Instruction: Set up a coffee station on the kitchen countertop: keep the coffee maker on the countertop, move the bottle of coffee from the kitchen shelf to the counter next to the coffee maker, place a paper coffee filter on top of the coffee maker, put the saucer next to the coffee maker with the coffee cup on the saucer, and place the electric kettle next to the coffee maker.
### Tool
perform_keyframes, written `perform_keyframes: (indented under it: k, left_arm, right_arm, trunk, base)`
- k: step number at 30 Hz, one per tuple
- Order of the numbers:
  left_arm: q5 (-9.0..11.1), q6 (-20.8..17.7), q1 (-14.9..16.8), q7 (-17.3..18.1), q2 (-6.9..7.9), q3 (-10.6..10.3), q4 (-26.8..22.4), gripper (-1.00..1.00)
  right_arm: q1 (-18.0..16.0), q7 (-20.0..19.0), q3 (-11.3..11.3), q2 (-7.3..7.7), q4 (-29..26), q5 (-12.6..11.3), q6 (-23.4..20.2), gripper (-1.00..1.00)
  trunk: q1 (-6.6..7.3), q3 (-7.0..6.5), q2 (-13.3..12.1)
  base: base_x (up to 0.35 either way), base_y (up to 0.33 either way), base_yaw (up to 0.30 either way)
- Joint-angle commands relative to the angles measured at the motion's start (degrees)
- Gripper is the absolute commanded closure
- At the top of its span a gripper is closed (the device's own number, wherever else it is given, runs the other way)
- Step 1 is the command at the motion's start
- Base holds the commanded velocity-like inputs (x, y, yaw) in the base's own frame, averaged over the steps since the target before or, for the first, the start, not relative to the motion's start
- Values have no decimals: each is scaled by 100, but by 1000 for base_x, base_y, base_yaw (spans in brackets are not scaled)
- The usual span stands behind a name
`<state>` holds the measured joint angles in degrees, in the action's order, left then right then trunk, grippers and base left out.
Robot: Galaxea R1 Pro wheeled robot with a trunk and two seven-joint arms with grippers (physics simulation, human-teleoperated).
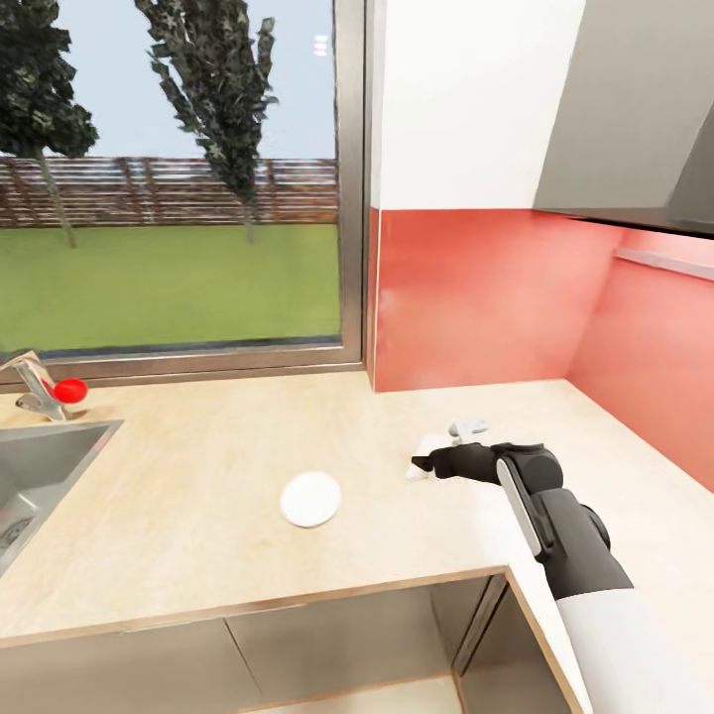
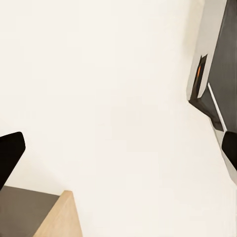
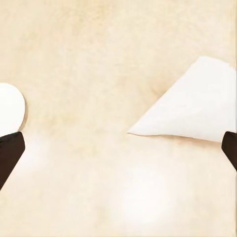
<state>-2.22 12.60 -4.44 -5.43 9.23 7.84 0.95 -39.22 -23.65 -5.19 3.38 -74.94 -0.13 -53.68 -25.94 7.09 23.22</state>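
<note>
Lying flat on the counter (image 1: pixel 198 496) right of frame centre, the filter (image 1: pixel 424 454) sits just under the right gripper (image 1: pixel 421 463), whose fingers are spread wide. Saucer (image 1: pixel 310 499) rests well left of it, sink (image 1: pixel 40 476) at the left edge. Left gripper (image 2: pixel 118 148) also wide, holding nothing.

Matt pale wood-grain countertop (image 1: pixel 198 516), glossy red backsplash (image 1: pixel 476 297), brushed metal sink (image 1: pixel 40 466), white paper filter (image 3: pixel 197 108).
</note>
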Motion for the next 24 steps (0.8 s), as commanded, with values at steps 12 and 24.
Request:
perform_keyframes:
  k: [12, 24]
  left_arm:
    - [-24, 32, 4, -11, -24, 38, 19, -100]
    - [-24, 32, 4, -11, -39, 36, 11, -100]
  right_arm:
    - [-7, 49, 44, 108, 276, 119, -29, -100]
    - [-7, 71, 44, 102, 777, 430, -20, -100]
  trunk:
    - [-6, 10, 10]
    - [-6, 10, 10]
  base:
    - [94, -36, 0]
    - [81, -7, 0]
